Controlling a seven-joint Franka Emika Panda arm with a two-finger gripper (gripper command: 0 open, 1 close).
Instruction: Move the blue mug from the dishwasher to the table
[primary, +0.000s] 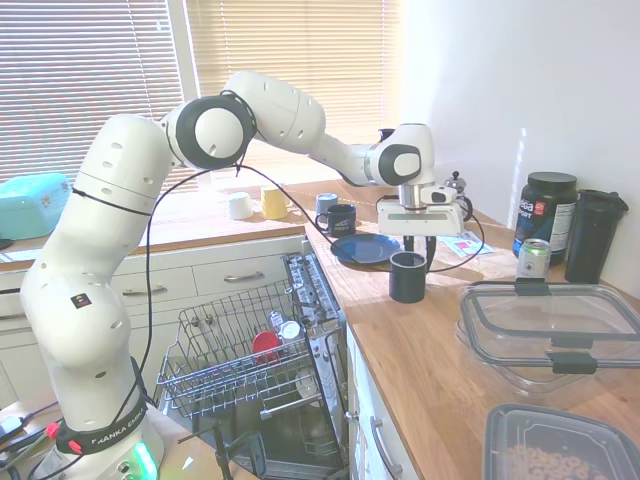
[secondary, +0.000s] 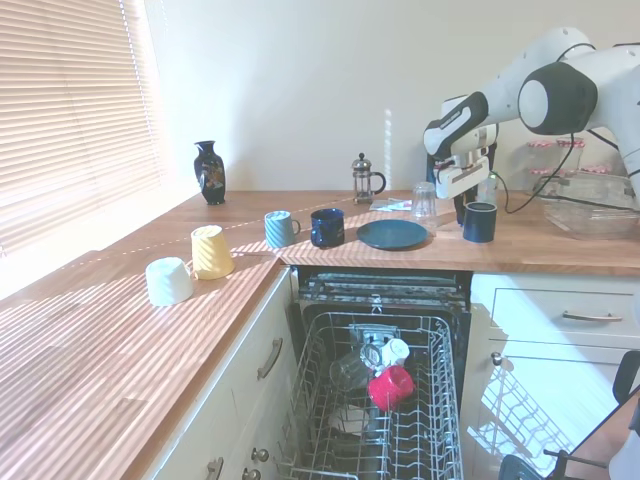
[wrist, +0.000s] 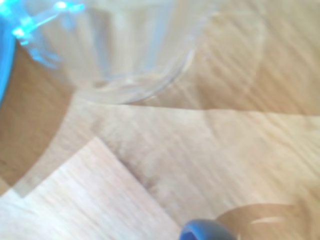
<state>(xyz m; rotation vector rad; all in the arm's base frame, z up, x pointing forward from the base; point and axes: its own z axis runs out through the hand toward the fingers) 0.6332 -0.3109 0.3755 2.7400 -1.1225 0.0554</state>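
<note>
The blue mug (primary: 408, 277) (secondary: 479, 221) stands upright on the table (primary: 440, 350) (secondary: 330, 255), just right of the dishwasher opening. It is very dark outside, and its handle shows blurred at the bottom edge of the wrist view. My gripper (primary: 428, 252) (secondary: 470, 192) hangs straight down right over the mug's rim, close to or touching it. The dishwasher (primary: 250, 370) (secondary: 385, 400) is open with its wire rack pulled out.
A blue plate (primary: 365, 248) (secondary: 393, 234) and a clear glass (secondary: 424, 200) (wrist: 125, 50) stand beside the mug. Further along are a printed dark mug (secondary: 327, 227), a light blue mug (secondary: 280, 228), a French press (secondary: 365, 180), clear tubs (primary: 550, 330) and dark canisters (primary: 545, 215). A red cup (secondary: 390, 387) lies in the rack.
</note>
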